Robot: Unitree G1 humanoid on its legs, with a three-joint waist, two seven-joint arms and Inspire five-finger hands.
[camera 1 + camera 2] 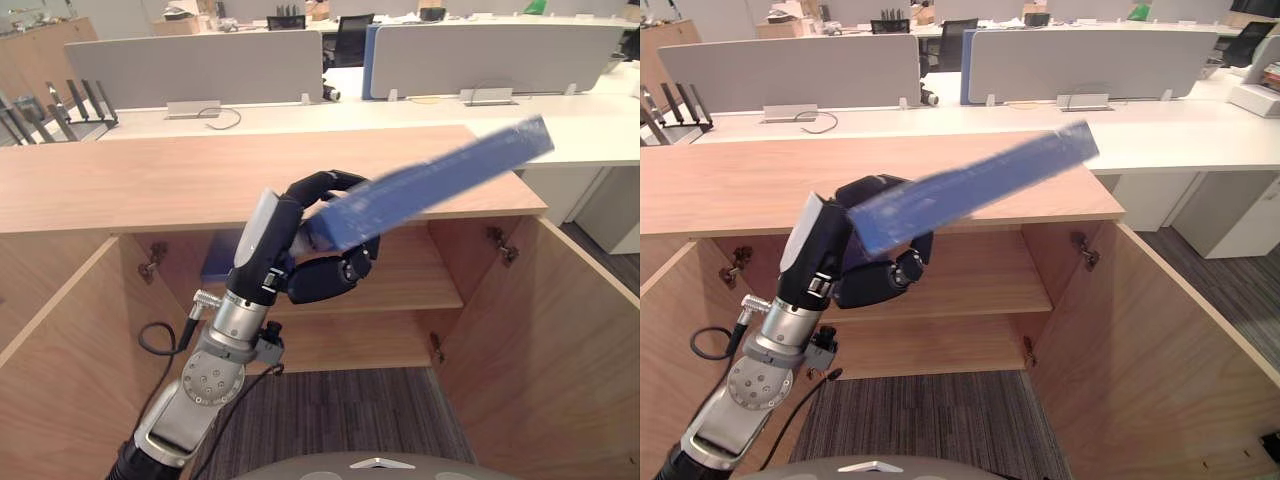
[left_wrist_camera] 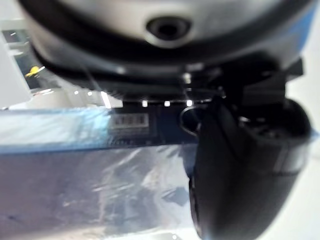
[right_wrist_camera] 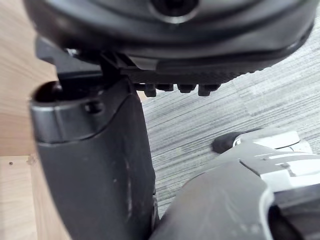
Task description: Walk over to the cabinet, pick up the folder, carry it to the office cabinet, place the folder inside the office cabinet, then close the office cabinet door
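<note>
Blue folder (image 1: 430,185) is gripped at its near end by curled fingers of the left hand (image 1: 320,270), tilted up rightward before the open office cabinet (image 1: 150,180), and is best levelled, then slid low onto the shelf (image 1: 420,290); for the right hand (image 3: 95,160), finger state cannot be told.

An office: long white desks (image 1: 420,118) with grey divider screens (image 1: 190,65), black swivel chairs (image 1: 352,38), a wooden cabinet (image 1: 150,180).
</note>
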